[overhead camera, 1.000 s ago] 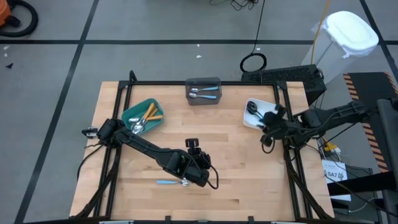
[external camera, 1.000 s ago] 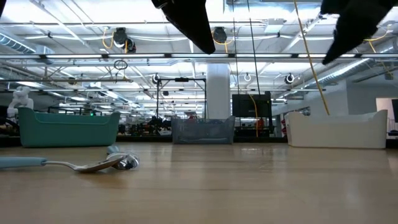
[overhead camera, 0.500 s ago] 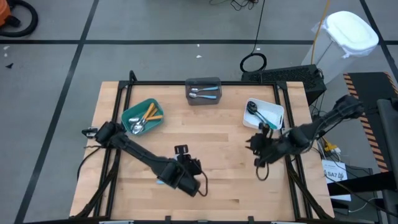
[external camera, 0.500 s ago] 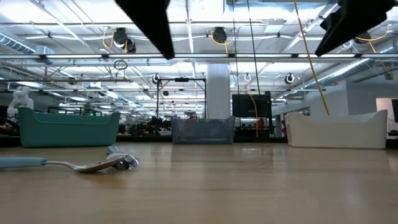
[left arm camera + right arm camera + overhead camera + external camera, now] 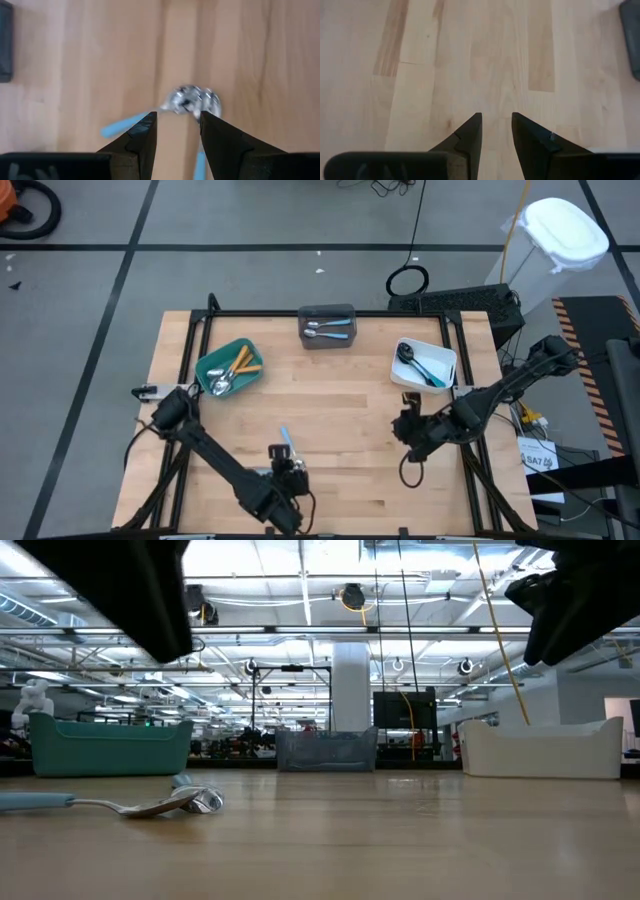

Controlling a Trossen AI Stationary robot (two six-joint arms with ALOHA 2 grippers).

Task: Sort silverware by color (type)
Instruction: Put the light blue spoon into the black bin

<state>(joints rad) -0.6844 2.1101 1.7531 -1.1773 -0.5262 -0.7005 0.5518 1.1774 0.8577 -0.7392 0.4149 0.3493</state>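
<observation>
Two blue-handled pieces of silverware lie on the wood table left of centre, their silver heads together. One handle points toward the far edge. In the low view one is a spoon lying flat. My left gripper hangs open above them, well clear of the table, and in the high view it covers part of them. My right gripper is open over bare wood, near the white bin.
A teal bin at far left holds orange-handled pieces. A grey bin at far centre holds blue-handled ones. The white bin holds a black-headed spoon. A black frame edges the table.
My left gripper has swung toward the table's left and near edges and come lower, ending over the two blue-handled pieces. My right gripper has drawn away from the white bin toward the near edge, rolling as it went. The silverware has not moved.
</observation>
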